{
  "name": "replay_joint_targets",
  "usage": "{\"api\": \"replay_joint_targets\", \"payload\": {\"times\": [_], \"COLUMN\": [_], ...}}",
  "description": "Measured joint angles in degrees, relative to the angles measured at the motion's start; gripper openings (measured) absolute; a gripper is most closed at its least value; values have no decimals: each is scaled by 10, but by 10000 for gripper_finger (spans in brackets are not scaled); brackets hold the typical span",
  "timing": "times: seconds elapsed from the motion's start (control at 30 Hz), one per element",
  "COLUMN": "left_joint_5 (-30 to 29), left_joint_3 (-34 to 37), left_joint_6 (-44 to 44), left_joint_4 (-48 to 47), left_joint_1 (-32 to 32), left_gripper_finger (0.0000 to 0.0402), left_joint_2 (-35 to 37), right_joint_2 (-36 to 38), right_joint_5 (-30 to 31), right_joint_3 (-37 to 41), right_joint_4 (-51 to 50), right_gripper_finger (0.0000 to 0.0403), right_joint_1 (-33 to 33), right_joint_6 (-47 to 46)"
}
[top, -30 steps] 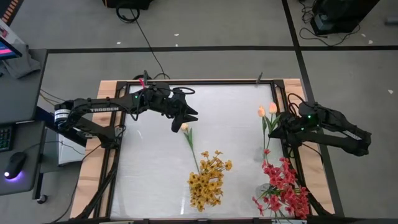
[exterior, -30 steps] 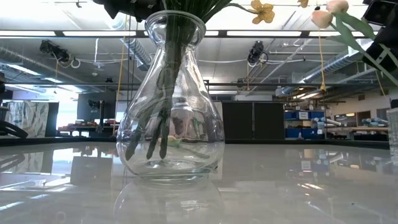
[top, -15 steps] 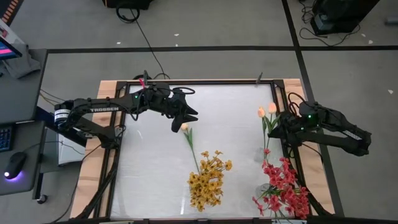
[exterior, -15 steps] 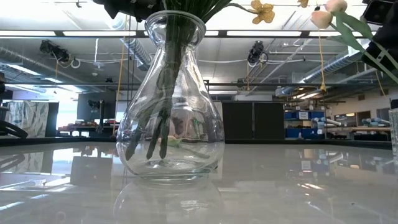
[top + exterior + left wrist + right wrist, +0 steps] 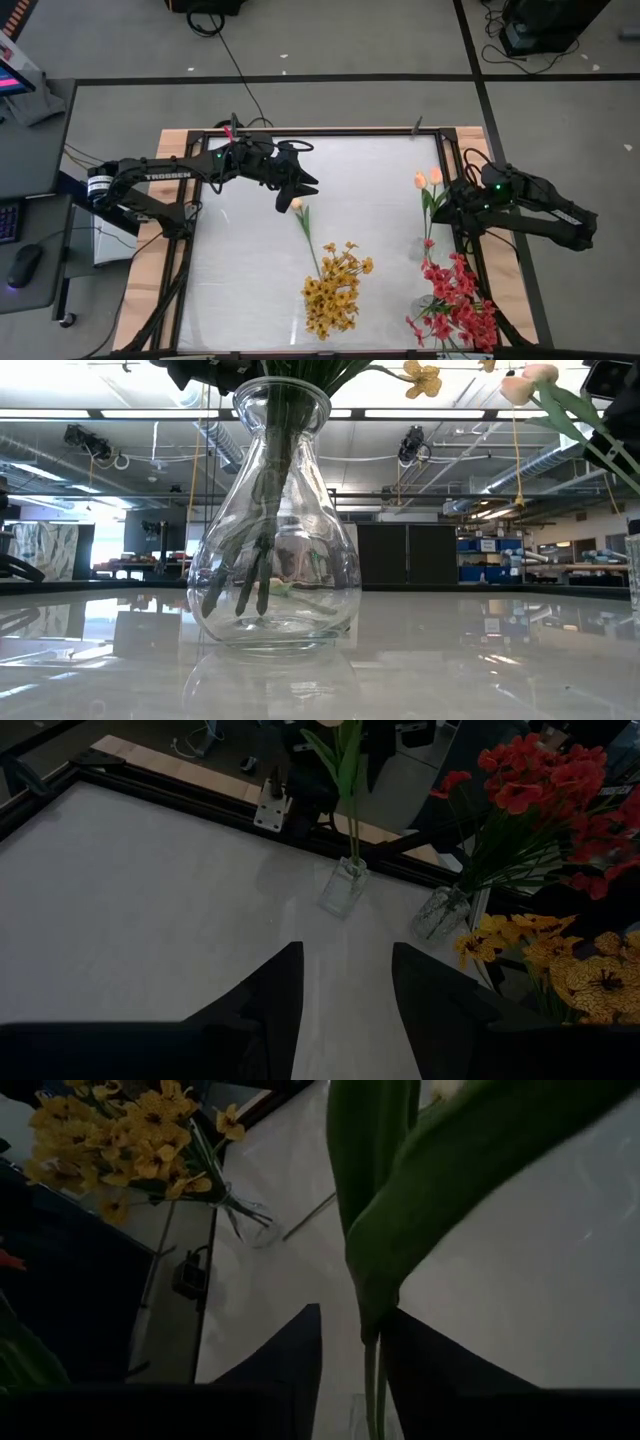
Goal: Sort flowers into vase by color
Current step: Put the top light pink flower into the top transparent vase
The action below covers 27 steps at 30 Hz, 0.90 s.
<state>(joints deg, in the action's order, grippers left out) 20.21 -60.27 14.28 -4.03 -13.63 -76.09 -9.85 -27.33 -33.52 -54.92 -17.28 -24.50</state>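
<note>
White and glossy, the tabletop [image 5: 250, 270] sits in a dark frame on pale wood, on a grey floor crossed by black tape lines. From above, the left claw [image 5: 290, 195] hangs over the far half, by a single peach bud on a leafy stem [image 5: 305, 225]. The yellow flowers [image 5: 335, 285] stand mid-table, the red flowers [image 5: 460, 300] at the near right corner, and the peach tulips [image 5: 427, 180] beside the right claw [image 5: 445, 200].

At table height, a clear glass vase [image 5: 272, 520] holds green stems; behind it lies a workshop with ceiling light strips and shelving.

The left wrist view shows its fingers [image 5: 270, 1000] parted on nothing.

In the right wrist view, a tulip stem [image 5: 372, 1380] runs between narrowly spaced fingers [image 5: 300, 1355]; whether they grip I cannot tell.
</note>
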Motion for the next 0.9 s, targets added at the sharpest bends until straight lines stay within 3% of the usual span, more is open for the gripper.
{"api": "replay_joint_targets", "payload": {"times": [0.63, 0.9], "left_joint_5": [0, 0], "left_joint_3": [0, 0], "left_joint_6": [0, 0], "left_joint_4": [0, 0], "left_joint_1": [0, 0], "left_gripper_finger": [160, 160], "left_joint_2": [0, 0], "right_joint_2": [2, 18], "right_joint_5": [-1, -4], "right_joint_3": [0, 0], "right_joint_4": [-13, -29], "right_gripper_finger": [219, 239], "right_joint_1": [0, 0], "right_joint_6": [-1, -27]}}
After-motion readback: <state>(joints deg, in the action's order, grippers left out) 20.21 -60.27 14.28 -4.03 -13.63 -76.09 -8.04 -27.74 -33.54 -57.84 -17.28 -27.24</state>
